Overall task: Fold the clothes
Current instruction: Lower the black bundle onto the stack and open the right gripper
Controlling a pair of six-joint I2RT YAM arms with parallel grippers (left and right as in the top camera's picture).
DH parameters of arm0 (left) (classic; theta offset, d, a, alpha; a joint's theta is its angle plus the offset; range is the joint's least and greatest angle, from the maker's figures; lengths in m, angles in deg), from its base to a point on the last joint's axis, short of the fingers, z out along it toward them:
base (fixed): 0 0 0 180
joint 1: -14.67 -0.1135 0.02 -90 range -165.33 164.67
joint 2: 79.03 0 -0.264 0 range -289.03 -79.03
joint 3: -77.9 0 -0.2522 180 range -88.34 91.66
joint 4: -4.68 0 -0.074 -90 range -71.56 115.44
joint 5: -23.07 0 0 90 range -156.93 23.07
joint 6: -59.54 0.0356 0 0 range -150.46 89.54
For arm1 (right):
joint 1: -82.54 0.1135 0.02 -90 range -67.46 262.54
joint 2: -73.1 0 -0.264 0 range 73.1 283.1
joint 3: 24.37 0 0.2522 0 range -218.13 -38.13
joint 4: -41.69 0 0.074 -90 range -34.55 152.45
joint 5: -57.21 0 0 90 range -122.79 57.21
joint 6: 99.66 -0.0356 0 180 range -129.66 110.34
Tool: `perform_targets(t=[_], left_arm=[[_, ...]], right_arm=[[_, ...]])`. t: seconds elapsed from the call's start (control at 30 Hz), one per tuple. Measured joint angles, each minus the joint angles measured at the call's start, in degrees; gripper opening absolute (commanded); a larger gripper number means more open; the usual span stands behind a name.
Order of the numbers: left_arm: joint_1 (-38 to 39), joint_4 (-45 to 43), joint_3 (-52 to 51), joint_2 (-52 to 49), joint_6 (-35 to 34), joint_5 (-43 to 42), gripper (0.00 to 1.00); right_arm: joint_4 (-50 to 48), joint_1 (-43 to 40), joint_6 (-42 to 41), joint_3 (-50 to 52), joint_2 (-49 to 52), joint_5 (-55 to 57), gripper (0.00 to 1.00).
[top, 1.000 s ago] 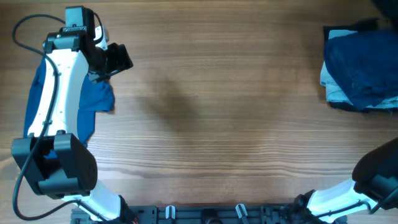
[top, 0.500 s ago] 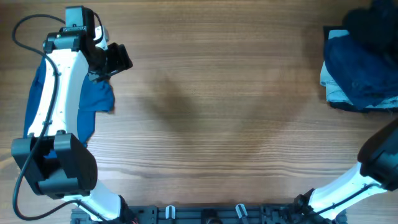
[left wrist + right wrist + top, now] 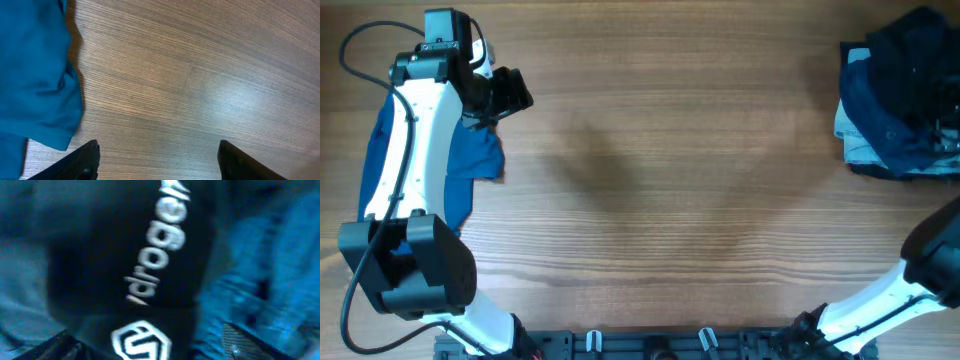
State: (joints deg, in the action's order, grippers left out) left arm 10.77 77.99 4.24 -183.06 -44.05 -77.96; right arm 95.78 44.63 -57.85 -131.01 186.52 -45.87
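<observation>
left gripper (image 3: 157, 162) jaws wide apart | right gripper (image 3: 150, 345) jaws apart, view blurred

Overhead camera looked straight down on the whole wooden table (image 3: 670, 150). Left wrist camera faced down close above the tabletop, sharing the teal garment (image 3: 35, 75) with overhead. Right wrist camera sat almost against the dark clothes pile (image 3: 125, 255) at overhead's top right, and its view was blurred.
</observation>
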Motion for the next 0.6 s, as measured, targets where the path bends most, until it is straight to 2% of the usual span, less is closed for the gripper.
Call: perform_targets(t=[0.23,0.3,0.33,0.47,0.5,0.53,0.6], left_arm=[[0.0,0.0,0.0,0.0,0.0,0.0,0.76],[0.0,0.0,0.0,0.0,0.0,0.0,0.76],[0.0,0.0,0.0,0.0,0.0,0.0,0.76],[0.0,-0.5,0.0,0.0,0.0,0.0,0.76],[0.0,-0.7,0.0,0.0,0.0,0.0,0.76],[0.0,-0.9,0.0,0.0,0.0,0.0,0.76],[0.0,-1.2,-0.1,0.0,0.0,0.0,0.76]], right_arm=[[3.1,-3.3,3.5,0.0,-1.7,-3.7,0.9],[3.3,-4.2,5.3,0.0,-3.7,-4.7,0.93],[3.3,-4.8,7.1,0.0,-6.1,-5.0,0.99],[-0.9,-5.1,13.1,0.0,-13.2,-6.8,0.99],[-1.7,-5.0,15.2,0.0,-13.7,-7.1,0.96],[-5.5,-4.5,17.2,-0.3,-16.2,-8.6,0.88],[-10.4,-3.6,20.4,-0.4,-17.5,-9.7,0.55]])
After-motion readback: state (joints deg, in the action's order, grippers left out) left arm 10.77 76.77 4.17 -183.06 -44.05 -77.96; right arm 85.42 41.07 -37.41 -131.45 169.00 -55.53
